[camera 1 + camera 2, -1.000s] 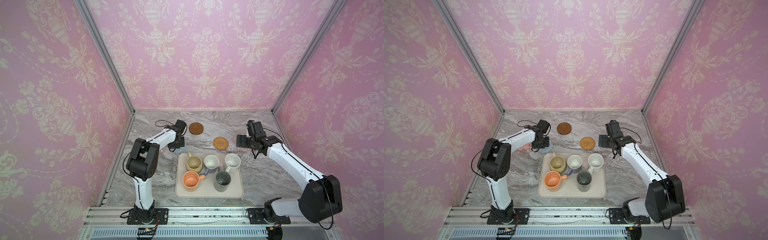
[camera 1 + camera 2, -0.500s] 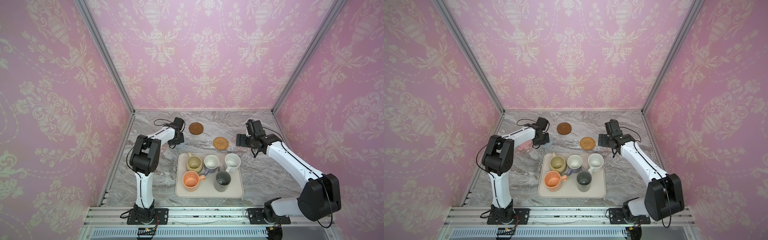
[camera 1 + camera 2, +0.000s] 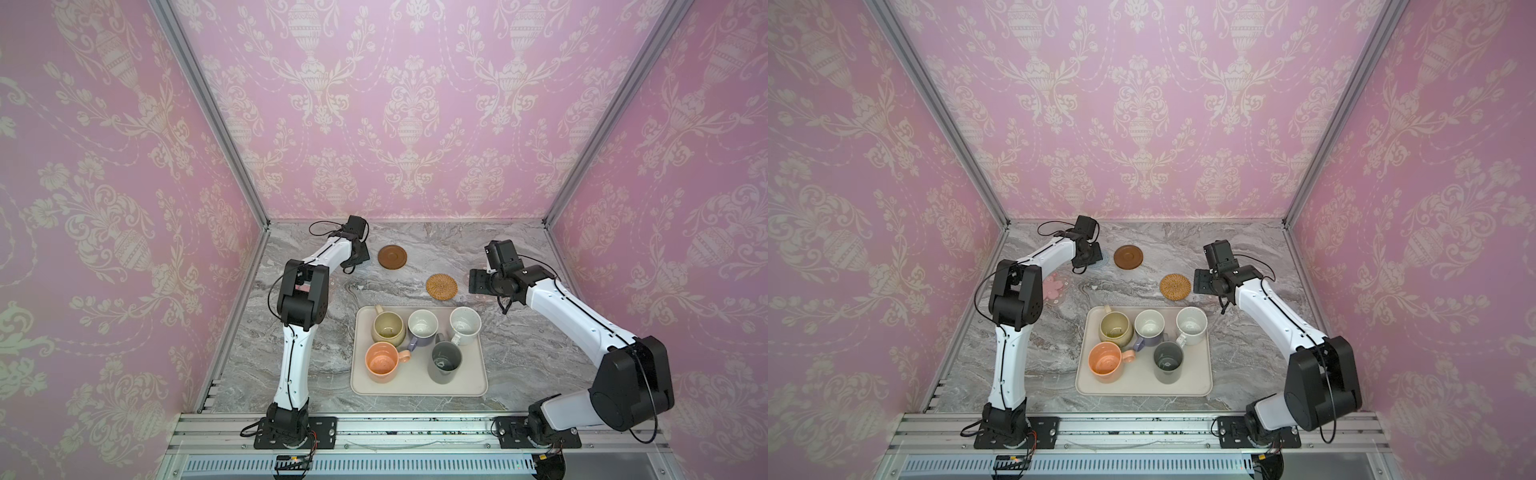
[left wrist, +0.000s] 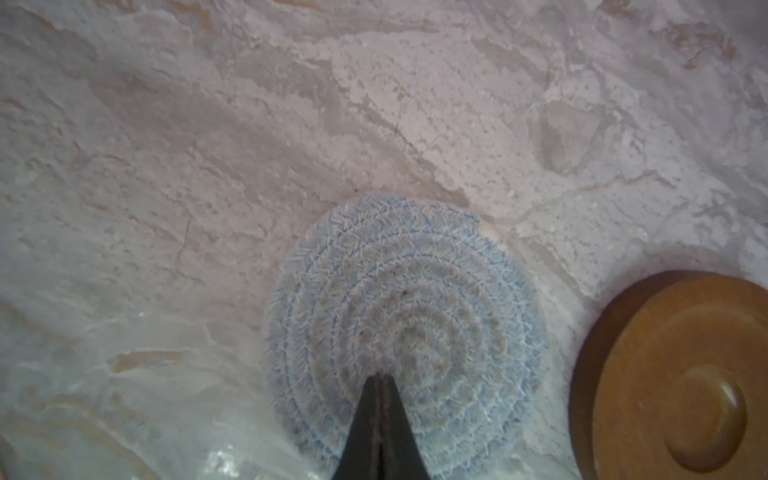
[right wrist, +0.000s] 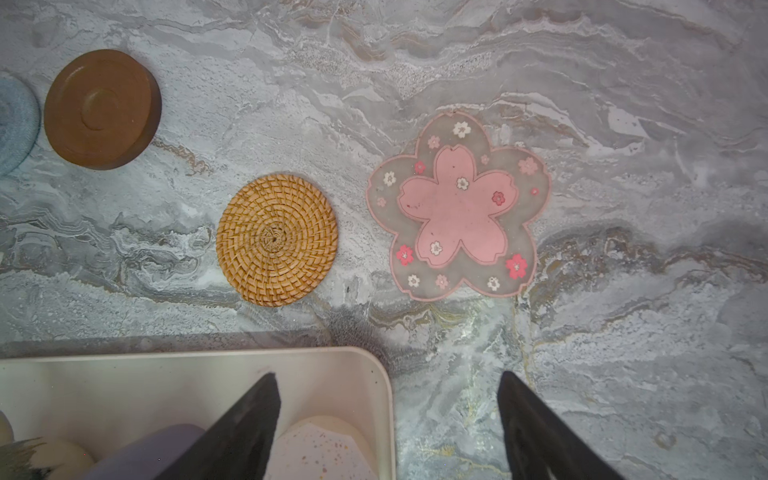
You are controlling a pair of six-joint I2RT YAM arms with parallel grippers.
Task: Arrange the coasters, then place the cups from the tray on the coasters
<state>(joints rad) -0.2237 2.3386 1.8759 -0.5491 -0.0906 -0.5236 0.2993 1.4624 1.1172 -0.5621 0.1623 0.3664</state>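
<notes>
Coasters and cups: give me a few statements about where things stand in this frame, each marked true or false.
1. The dark grey cup stands on the tray. True.
2. The left claw is shut, its tips over the blue woven coaster. True.
3. The right claw grips the rattan coaster. False: it is open and empty; that coaster lies bare on the table.
4. The brown disc coaster lies inside the tray. False: it lies on the table, outside it.
5. A pink flower coaster lies flat on the table. True.
</notes>
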